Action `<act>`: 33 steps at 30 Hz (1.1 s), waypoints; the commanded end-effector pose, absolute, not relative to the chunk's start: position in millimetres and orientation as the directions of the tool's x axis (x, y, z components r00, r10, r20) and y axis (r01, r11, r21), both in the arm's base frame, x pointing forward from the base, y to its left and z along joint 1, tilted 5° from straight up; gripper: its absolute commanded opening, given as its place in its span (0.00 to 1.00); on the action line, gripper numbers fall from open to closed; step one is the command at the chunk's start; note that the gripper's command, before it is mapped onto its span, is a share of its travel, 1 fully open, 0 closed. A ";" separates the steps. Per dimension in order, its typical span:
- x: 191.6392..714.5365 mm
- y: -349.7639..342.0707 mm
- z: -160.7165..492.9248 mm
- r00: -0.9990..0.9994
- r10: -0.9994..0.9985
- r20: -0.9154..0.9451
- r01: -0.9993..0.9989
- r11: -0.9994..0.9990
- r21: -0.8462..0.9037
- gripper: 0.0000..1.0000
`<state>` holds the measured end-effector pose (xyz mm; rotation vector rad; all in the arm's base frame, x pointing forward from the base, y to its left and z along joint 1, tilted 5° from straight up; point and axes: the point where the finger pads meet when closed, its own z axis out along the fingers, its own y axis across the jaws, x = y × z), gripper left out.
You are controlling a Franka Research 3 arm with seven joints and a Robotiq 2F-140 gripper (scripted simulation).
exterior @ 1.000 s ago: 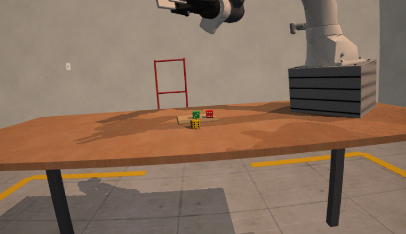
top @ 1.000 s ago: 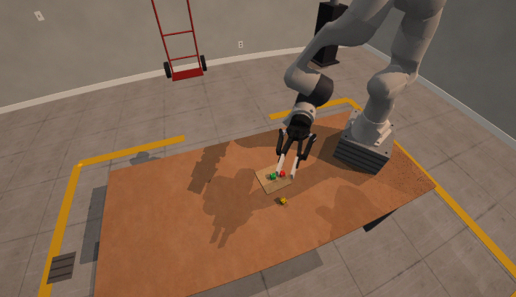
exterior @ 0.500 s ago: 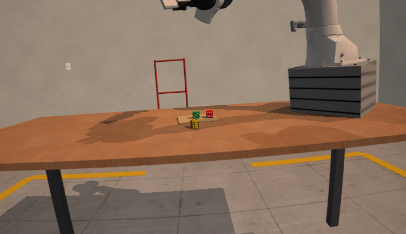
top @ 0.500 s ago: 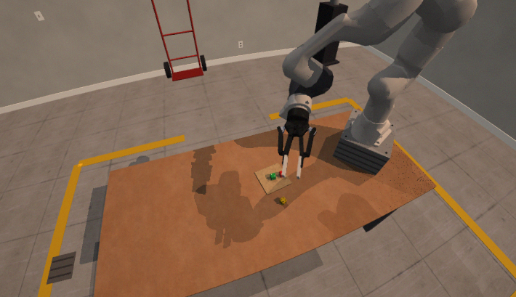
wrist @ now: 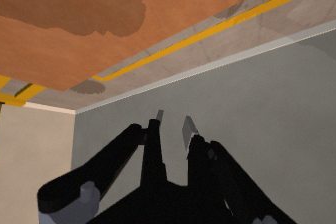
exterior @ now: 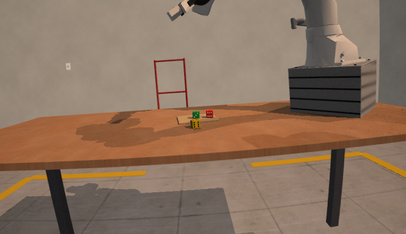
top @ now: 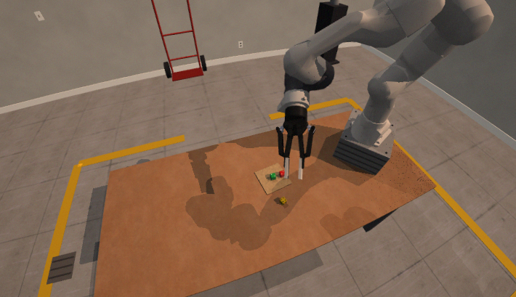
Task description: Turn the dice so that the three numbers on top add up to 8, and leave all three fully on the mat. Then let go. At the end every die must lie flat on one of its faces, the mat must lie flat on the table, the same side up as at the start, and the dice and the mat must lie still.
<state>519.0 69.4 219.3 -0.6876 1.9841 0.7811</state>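
Observation:
The mat [top: 268, 188] [exterior: 183, 120] lies flat on the table. A green die [top: 272, 176] [exterior: 195, 114] and a red die [top: 281, 173] [exterior: 209, 113] sit on it, side by side with a small gap. The red die shows six pips on its side in the exterior view. A yellow die [top: 283, 200] [exterior: 195, 123] lies on the table beside the mat, off it. The top numbers are too small to read surely. My gripper [top: 293, 178] [exterior: 172, 15] [wrist: 173, 120] is partly open and empty, high above the table and tilted. No die shows in the wrist view.
The brown table [top: 152, 210] [exterior: 233, 144] carries the robot's base block [top: 361, 155] [exterior: 325, 90] at its right end. The arm's shadow falls across the table around the dice. A red hand truck [top: 178, 33] [exterior: 171, 92] stands by the wall behind.

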 end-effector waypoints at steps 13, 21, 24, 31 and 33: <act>510.7 48.3 175.6 -0.746 -0.230 -0.625 -0.545 0.750 0.375 0.25; 508.9 39.3 159.4 -0.804 -0.254 -0.538 -0.491 0.793 0.360 0.25; 508.0 32.4 146.9 -0.843 -0.262 -0.470 -0.448 0.827 0.340 0.25; 507.5 22.3 126.9 -0.894 -0.260 -0.366 -0.376 0.878 0.296 0.25; 507.6 19.7 120.8 -0.907 -0.255 -0.336 -0.355 0.892 0.281 0.25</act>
